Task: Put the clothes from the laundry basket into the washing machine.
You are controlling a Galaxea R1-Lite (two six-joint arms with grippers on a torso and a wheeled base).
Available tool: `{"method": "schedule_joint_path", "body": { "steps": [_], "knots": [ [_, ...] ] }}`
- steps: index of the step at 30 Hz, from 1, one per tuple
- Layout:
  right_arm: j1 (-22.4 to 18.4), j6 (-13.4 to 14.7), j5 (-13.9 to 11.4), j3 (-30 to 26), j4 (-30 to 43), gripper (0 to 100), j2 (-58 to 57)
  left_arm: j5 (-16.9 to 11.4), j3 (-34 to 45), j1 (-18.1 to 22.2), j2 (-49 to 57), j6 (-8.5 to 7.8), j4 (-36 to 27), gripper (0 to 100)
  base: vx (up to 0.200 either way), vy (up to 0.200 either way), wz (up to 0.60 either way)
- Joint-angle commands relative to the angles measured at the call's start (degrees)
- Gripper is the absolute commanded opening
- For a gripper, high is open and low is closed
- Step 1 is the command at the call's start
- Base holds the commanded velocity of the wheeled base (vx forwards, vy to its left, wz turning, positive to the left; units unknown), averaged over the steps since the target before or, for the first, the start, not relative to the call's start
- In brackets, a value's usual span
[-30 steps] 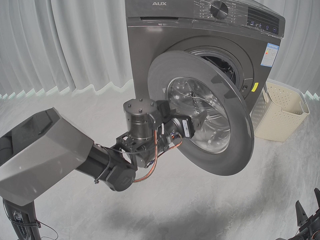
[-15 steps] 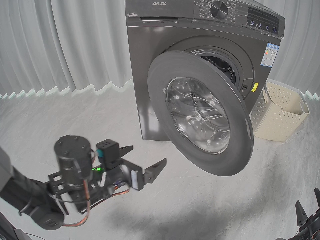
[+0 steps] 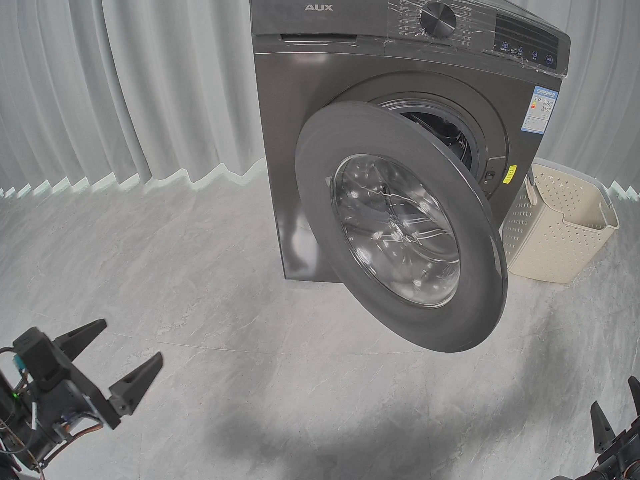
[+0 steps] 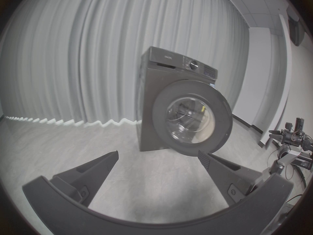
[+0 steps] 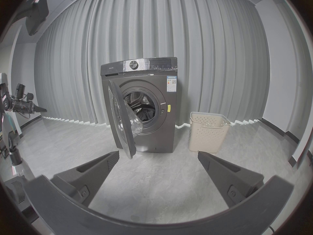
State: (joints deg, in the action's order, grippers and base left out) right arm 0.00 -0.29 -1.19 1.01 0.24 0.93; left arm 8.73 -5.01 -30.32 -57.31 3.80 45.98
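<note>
Left gripper (image 3: 131,339) has pulled back from the round glass-windowed door (image 3: 400,228) to the left, fingers spread, holding nothing. Right gripper (image 3: 613,395) is low right, spread, unmoved. The door of the dark grey front-loading washing machine (image 3: 300,101) is unchanged, swung wide. Dark clothes (image 5: 143,113) lie in the drum. The cream perforated plastic laundry basket (image 3: 567,235) sits just beside the machine.

Soft even light, glare on door glass (image 3: 393,228), edges seemingly bowed.

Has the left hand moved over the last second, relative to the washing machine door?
Yes. The left hand has drawn back from the washing machine door, slightly up and toward the robot's left, and now hangs open over the floor.
</note>
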Motion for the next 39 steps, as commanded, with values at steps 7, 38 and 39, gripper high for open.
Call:
{"method": "schedule_joint_path", "body": {
  "steps": [7,38,39],
  "knots": [
    [1.0,0.2,-4.1,10.4,2.7,100,1.6,-4.2,5.0,27.6,46.7,-1.43,-35.8,100,0.000,0.000,0.00],
    [19.8,5.8,-18.4,19.3,-21.6,100,59.5,-15.1,5.0,29.9,57.3,-1.96,-42.6,100,0.000,0.000,0.00],
    [20.3,5.8,-18.1,19.4,-21.6,100,59.6,-17.9,5.0,29.8,57.3,-1.96,-42.5,100,0.000,0.000,0.00]
  ]
}}
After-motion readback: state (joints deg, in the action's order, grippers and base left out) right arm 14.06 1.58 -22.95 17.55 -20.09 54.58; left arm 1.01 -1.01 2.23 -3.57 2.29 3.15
